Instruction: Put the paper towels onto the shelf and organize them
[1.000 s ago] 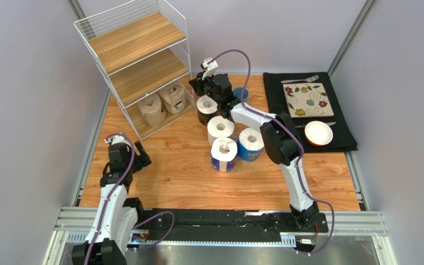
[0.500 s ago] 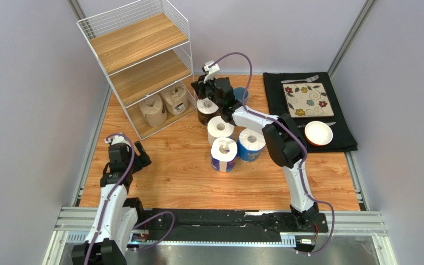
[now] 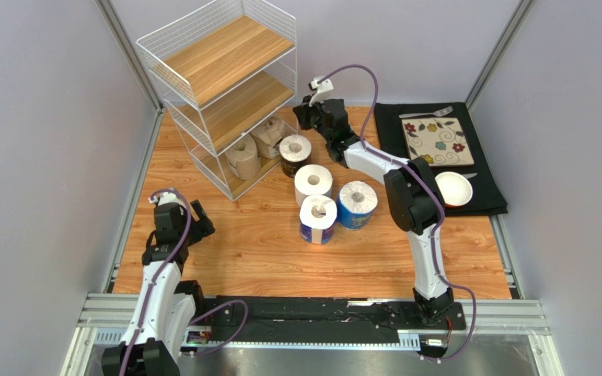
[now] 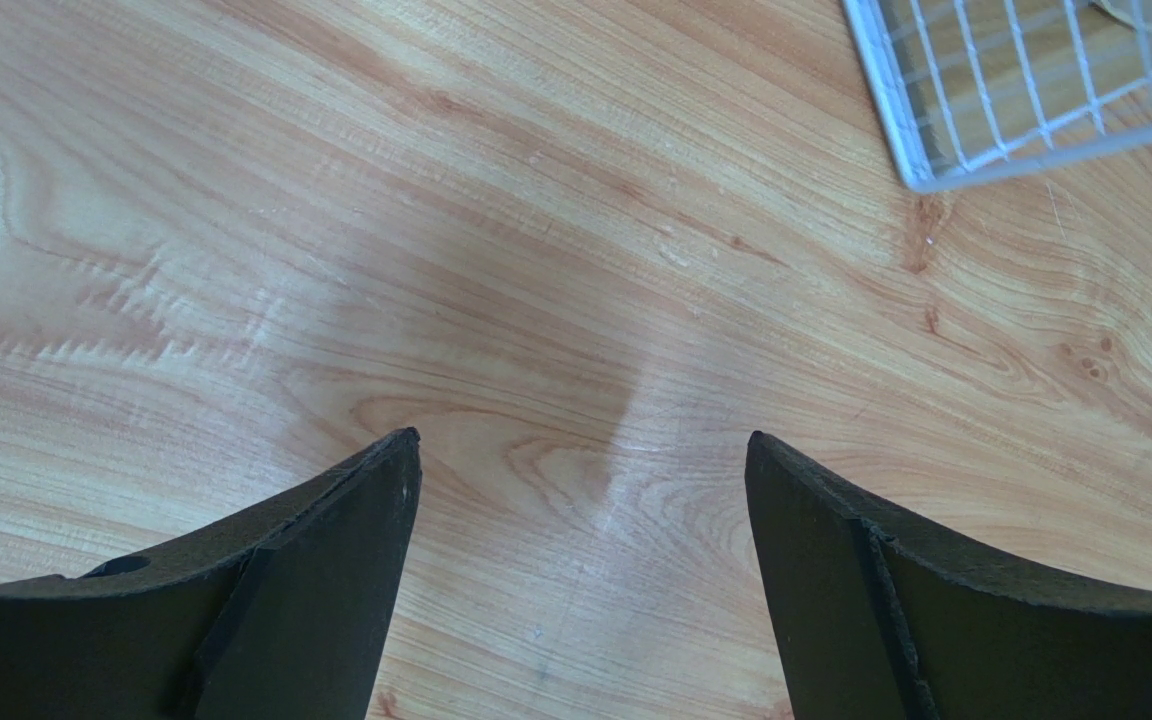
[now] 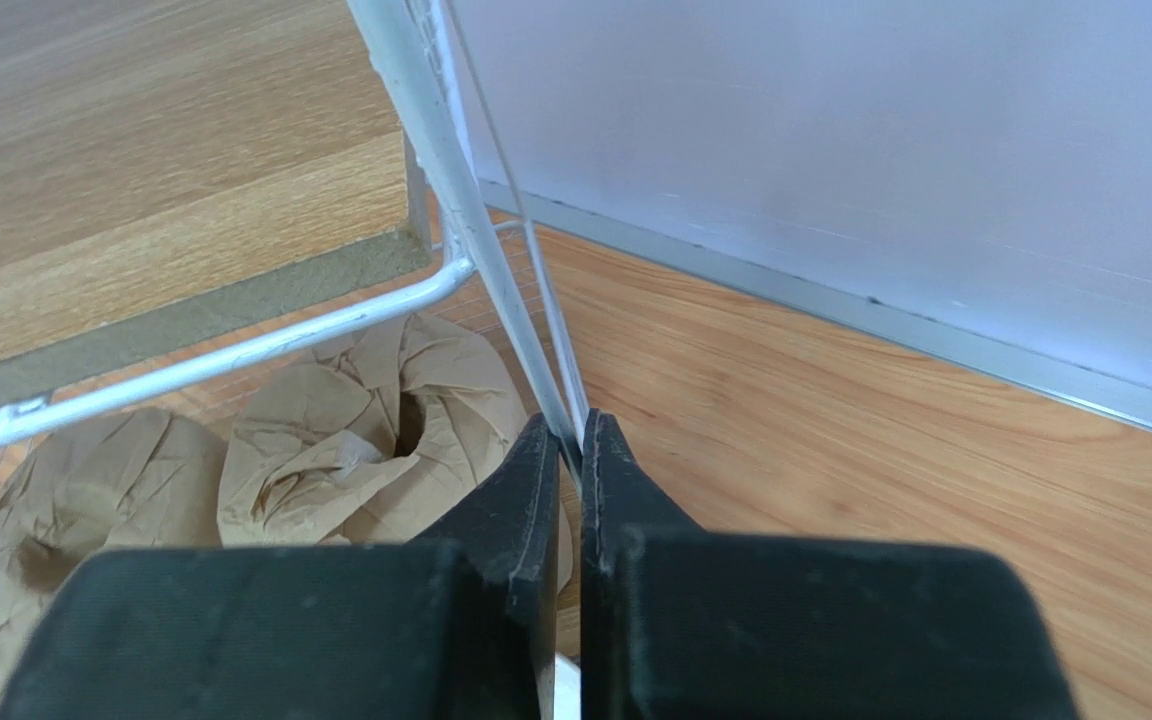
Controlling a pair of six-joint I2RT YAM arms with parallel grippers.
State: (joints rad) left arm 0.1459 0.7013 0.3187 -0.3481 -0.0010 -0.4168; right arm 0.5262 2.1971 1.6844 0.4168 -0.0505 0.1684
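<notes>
1. Dragged rightward and turned since a second ago, the shelf [image 3: 229, 55] now stands closer to the dark-wrapped roll [image 3: 295, 153], which is just beside its frame.
2. On the bottom tier the nearer brown roll [image 3: 243, 157] and the farther brown roll [image 3: 269, 135] are standing side by side; the upper two tiers are bare.
3. The right gripper [image 5: 579, 438] is pinched almost shut on a thin upright wire at the shelf's corner — a slender hold that could easily slip.
4. Any further pull is best kept slow and level, so that the rack is not tipped, the brown rolls are not shaken out and the dark-wrapped roll is not knocked.
5. The left gripper [image 4: 582, 450] is held wide apart above the table [image 3: 241, 251] — nothing is in it.
</notes>
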